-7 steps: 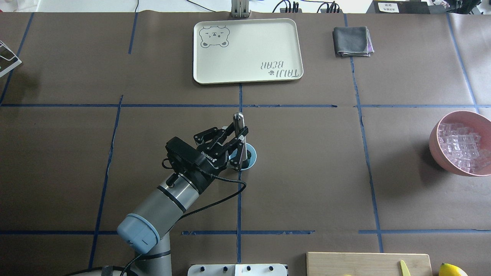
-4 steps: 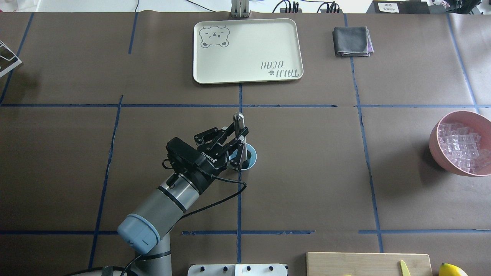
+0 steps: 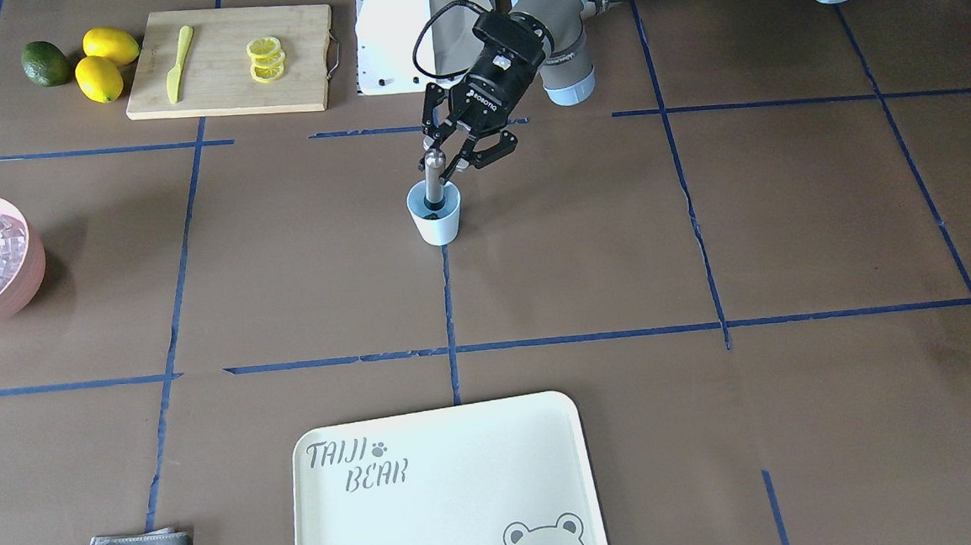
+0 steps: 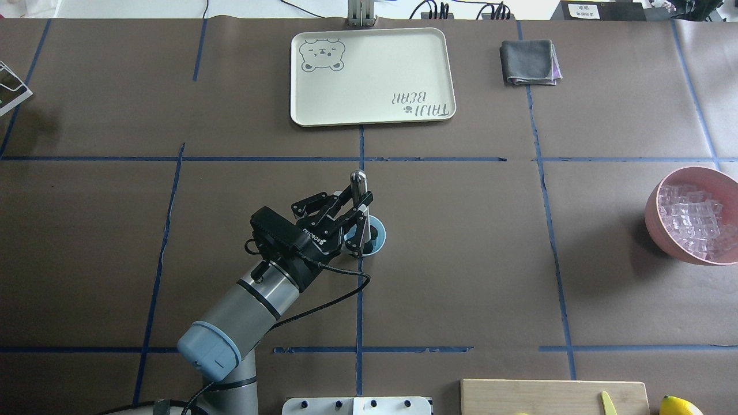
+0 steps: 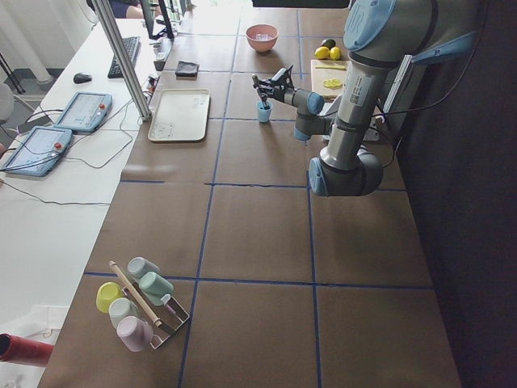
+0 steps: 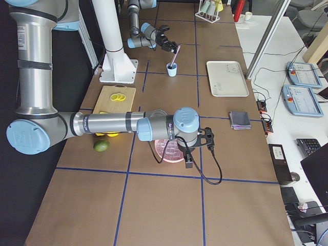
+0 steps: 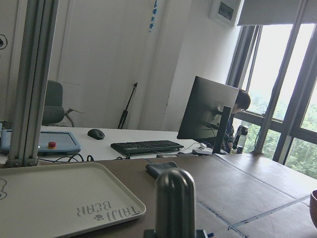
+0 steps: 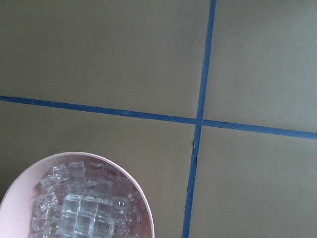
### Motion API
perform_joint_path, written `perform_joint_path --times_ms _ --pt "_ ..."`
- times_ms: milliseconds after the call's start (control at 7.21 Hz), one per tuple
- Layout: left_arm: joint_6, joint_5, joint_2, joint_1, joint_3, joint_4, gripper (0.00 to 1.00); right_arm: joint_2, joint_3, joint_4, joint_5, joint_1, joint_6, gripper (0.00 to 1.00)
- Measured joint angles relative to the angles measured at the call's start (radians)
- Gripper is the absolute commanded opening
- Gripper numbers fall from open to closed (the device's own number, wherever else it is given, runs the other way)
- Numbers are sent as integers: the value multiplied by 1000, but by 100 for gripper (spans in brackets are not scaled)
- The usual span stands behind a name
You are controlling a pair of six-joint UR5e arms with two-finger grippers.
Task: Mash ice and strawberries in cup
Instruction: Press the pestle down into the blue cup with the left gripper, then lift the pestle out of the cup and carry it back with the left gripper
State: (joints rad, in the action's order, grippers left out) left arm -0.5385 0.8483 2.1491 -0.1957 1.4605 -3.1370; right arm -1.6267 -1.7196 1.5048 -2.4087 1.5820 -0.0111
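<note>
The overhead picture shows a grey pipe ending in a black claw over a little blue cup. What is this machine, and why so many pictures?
It is a robot with two jointed arms, each ending in a two-finger hand. Fixed cameras look from above, across the table and both ends; one more rides on each wrist. The left hand grips a metal rod standing in the cup, for mashing. The right hand hangs by a pink bowl of ice. A tray, a grey cloth and a cutting board also lie there.
</note>
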Motion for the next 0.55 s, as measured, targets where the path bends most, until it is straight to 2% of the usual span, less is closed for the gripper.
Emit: perform_joint_path --times_ms 277,554 --pt "5 5 -5 -4 44 2 0 1 0 0 0 0 -1 99" --pt "7 32 -27 -28 138 9 0 1 0 0 0 0 -2 99"
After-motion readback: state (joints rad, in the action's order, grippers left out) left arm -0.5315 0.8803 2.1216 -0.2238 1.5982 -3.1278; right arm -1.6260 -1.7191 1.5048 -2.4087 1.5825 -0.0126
